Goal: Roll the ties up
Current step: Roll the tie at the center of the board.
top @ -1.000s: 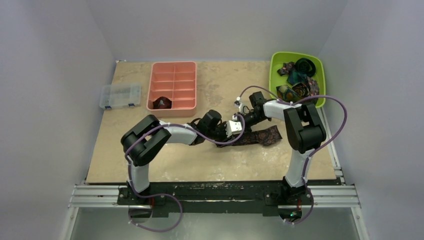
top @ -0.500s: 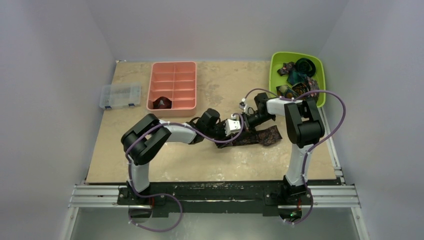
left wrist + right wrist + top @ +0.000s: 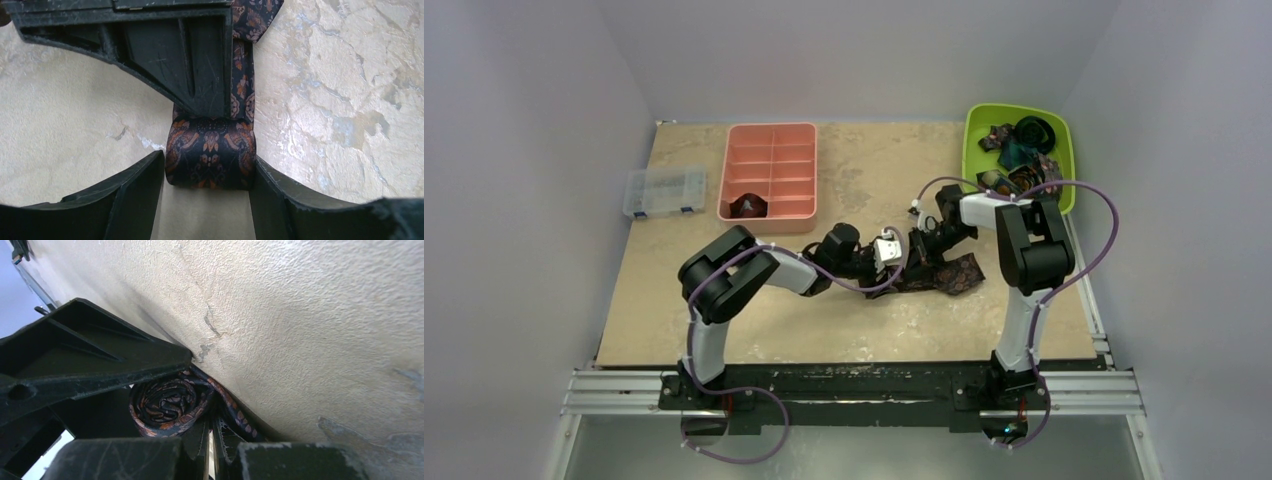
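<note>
A dark brown-maroon patterned tie (image 3: 954, 272) lies mid-table, its narrow end wound into a small coil (image 3: 210, 155). My left gripper (image 3: 207, 175) is open, one finger at each flat end of the coil. The unrolled strip (image 3: 242, 75) runs away from it across the table. My right gripper (image 3: 209, 440) is shut, its tips against the coil (image 3: 167, 405) where the strip (image 3: 235, 412) leaves it. From above, the left gripper (image 3: 902, 262) and right gripper (image 3: 916, 252) meet over the coil and hide it.
A green bin (image 3: 1069, 150) at the back right holds several loose and rolled ties (image 3: 1024, 150). A pink divided tray (image 3: 769, 170) at the back has one rolled tie (image 3: 749, 205) in a near compartment. A clear plastic box (image 3: 664, 192) sits at the left edge.
My left jaws have widened around the coil. The right jaws have stayed closed and the right arm has shifted slightly right. The left arm's elbow has swung right.
</note>
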`<action>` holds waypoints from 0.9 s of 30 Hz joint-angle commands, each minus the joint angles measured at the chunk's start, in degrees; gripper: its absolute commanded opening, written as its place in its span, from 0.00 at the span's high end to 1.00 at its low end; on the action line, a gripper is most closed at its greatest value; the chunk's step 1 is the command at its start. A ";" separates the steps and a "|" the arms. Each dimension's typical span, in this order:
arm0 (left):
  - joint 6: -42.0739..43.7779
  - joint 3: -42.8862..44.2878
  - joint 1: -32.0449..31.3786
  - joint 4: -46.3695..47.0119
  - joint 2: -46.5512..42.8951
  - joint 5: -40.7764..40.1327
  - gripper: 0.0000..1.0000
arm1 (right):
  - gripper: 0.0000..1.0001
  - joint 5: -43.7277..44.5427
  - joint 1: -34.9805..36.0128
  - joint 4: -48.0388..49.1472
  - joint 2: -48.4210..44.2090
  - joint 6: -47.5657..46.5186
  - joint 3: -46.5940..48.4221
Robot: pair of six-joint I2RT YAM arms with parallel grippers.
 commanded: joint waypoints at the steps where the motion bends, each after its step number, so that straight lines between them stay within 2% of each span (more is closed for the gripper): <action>1: -0.28 0.07 -1.54 5.48 2.50 -0.10 0.40 | 1.00 17.86 0.62 2.42 4.22 -4.10 -0.61; 5: 3.10 0.45 -1.68 5.85 2.52 -1.51 0.36 | 1.00 18.02 0.83 2.15 4.49 -4.31 -0.45; 8: 5.32 1.50 -1.60 3.99 2.98 0.63 0.39 | 1.00 17.88 1.26 2.12 4.69 -4.41 -0.05; 11: 5.29 2.17 -1.63 2.33 3.50 2.02 0.51 | 1.00 16.84 1.79 2.59 4.88 -4.19 0.54; 13: 5.29 2.36 -1.64 -0.09 3.32 1.32 0.64 | 1.00 14.99 2.42 2.77 5.18 -4.26 1.47; 15: 5.88 2.59 -1.64 -5.70 2.34 -0.67 0.73 | 1.00 11.58 2.68 2.89 4.68 -4.40 2.48; 18: 9.62 1.79 -1.45 -14.79 0.52 -4.07 0.80 | 0.86 6.62 2.67 2.60 1.93 -5.27 3.76; 21: 13.20 -0.17 -0.28 -20.03 -1.44 -5.19 0.82 | 0.73 5.24 2.22 -1.69 -1.16 -8.99 6.67; 24: 16.03 -0.06 0.45 -25.56 -2.29 -5.03 0.85 | 0.56 6.20 0.93 -6.42 -4.21 -13.40 9.37; 27: 18.40 0.39 0.51 -28.50 -2.16 -4.50 0.86 | 0.49 7.42 -1.08 -11.31 -6.64 -17.94 10.96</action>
